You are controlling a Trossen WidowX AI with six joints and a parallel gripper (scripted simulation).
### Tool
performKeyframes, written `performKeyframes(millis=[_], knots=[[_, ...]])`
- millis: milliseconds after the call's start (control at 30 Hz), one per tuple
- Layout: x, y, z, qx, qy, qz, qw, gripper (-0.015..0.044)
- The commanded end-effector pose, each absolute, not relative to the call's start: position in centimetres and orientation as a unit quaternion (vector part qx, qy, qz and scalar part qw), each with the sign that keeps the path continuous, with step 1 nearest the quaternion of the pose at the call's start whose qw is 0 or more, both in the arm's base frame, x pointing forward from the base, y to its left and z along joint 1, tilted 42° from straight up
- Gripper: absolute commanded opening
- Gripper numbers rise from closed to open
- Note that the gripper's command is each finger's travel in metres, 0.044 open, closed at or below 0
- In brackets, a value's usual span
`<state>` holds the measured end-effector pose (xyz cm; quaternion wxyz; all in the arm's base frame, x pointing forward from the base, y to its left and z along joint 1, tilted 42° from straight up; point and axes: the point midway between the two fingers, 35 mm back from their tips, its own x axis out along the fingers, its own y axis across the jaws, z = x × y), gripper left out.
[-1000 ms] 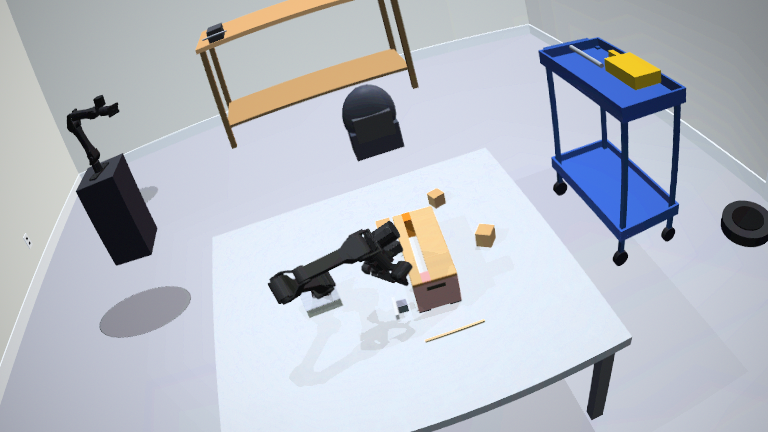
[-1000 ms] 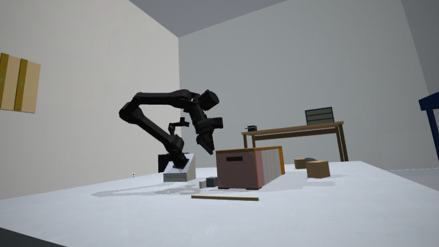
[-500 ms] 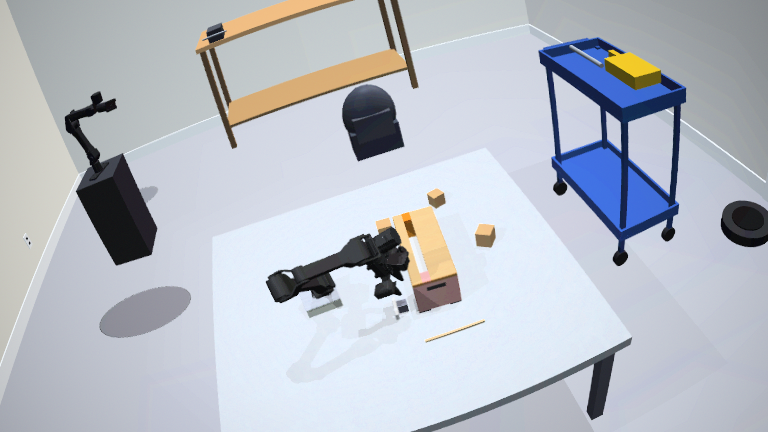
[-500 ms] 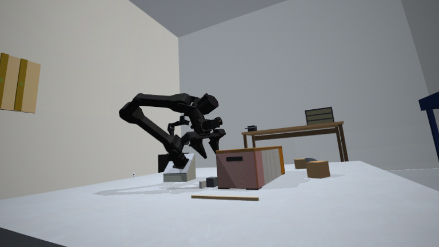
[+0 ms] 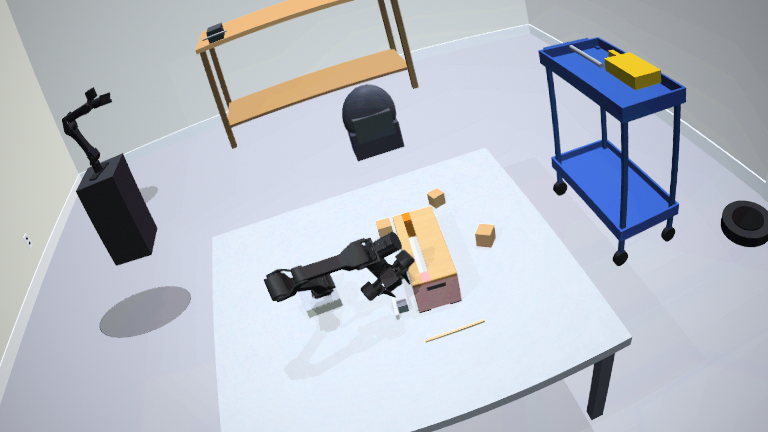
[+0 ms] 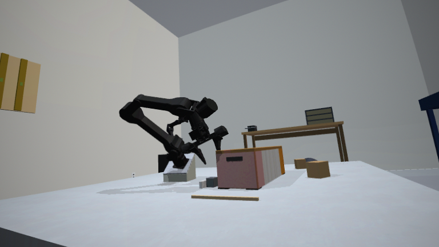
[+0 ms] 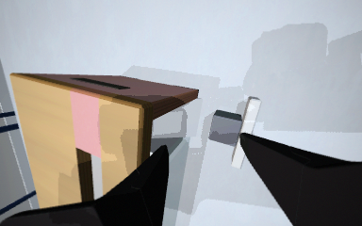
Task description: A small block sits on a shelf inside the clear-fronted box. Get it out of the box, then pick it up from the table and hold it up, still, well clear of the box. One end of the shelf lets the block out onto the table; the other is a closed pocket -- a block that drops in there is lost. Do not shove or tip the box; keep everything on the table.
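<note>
A black robot arm [image 5: 331,266] stands on a white table [image 5: 509,348] and bends down beside a wooden box [image 5: 431,260]. No brand, label or readable writing shows anywhere; the only marks are a dark slot on the box's pinkish-brown end wall [image 6: 234,159] and a pink patch and an orange patch on its top.

The gripper [image 5: 389,280] hangs above the table just beside the box's long side, near that pinkish end. Its two black fingers stand spread with a clear gap between them and nothing held.

The small block [image 7: 225,127], grey and dark on top, is out of the box. It sits on the table just off the corner of the box's pinkish end, touching or nearly touching a thin white strip [image 7: 246,131] that stands tilted beside it. In the wrist view the block lies beyond the fingertips, in the gap between them, apart from both. In the top view the block [image 5: 401,306] is tiny and partly merged with the strip, and in the side view it [image 6: 211,181] shows as a dark cube by the box's foot.

A thin wooden stick [image 5: 454,330] lies on the table near the box. Three tan cubes [image 5: 485,234] sit around the box's far end, one half hidden behind the arm.

The inside of the box and its shelf are hard to make out; the clear front appears as a see-through pane in the wrist view. The wrist view cuts off most of both fingers and the far end of the box.
</note>
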<state>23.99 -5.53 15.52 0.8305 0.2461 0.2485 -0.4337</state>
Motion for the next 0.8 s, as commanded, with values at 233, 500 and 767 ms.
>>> performKeyframes(millis=[233,500,767], knots=[[24.14,-6.27,13.42,0.719,-0.068,-0.486,0.492,0.0285],[24.30,-6.60,13.23,0.819,-0.189,-0.448,0.304,0.0285],[24.31,-6.61,13.23,0.822,-0.193,-0.446,0.297,0.0285]])
